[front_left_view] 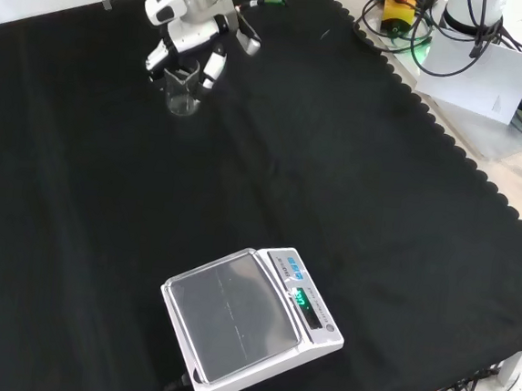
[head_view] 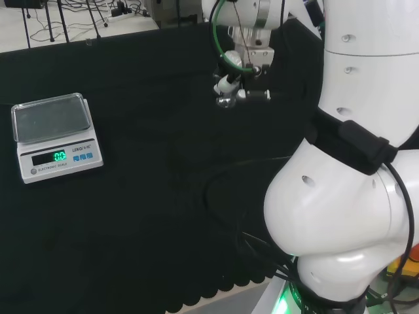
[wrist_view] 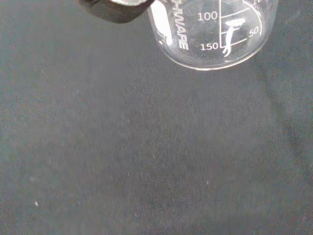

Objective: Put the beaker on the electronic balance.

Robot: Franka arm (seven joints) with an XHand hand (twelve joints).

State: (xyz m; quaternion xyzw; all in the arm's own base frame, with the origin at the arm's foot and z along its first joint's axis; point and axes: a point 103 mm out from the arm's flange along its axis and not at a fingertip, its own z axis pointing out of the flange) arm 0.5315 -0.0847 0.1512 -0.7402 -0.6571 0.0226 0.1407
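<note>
A clear glass beaker with white printed graduations is held at the far end of the black cloth in the front view. The hand is above it, with fingers curled on both sides of its upper wall. In the head view the hand is at top centre with the beaker just under it. Close up in the wrist view are the beaker and a black fingertip beside it. I cannot tell whether its base touches the cloth. The white electronic balance sits near the front edge, its pan bare and its display lit.
The arm's own big white links stand at the right of the head view. Cables and a yellow part lie beyond the cloth's scalloped edge. A wide stretch of black cloth lies between the beaker and the balance.
</note>
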